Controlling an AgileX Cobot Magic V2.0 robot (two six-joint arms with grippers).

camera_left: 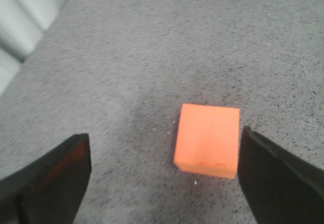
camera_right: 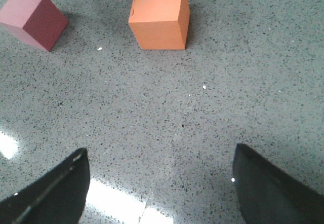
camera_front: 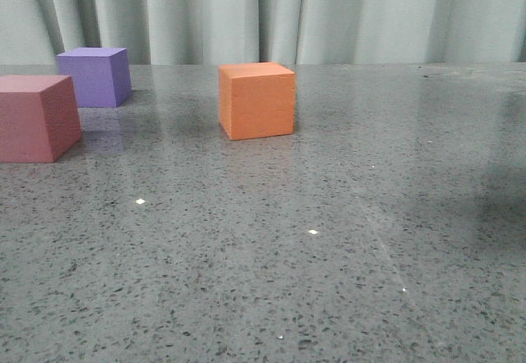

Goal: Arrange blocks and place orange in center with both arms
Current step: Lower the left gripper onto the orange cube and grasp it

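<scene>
The orange cube [camera_front: 257, 100] stands on the grey speckled table in the front view, near the middle. The pink-red cube [camera_front: 36, 117] sits at the left edge and the purple cube [camera_front: 96, 76] behind it. No gripper shows in the front view. In the left wrist view my left gripper [camera_left: 164, 176] is open above the table, with the orange cube [camera_left: 208, 139] between the fingers, close to one finger [camera_left: 276, 178] and apart from it. In the right wrist view my right gripper [camera_right: 161, 183] is open and empty, well short of the orange cube [camera_right: 159, 15] and the pink-red cube [camera_right: 34, 19].
A pale curtain [camera_front: 271, 14] hangs behind the table's far edge. Bright light reflections lie on the tabletop [camera_right: 116, 201] between the right fingers. A curtain corner [camera_left: 25, 11] shows in the left wrist view.
</scene>
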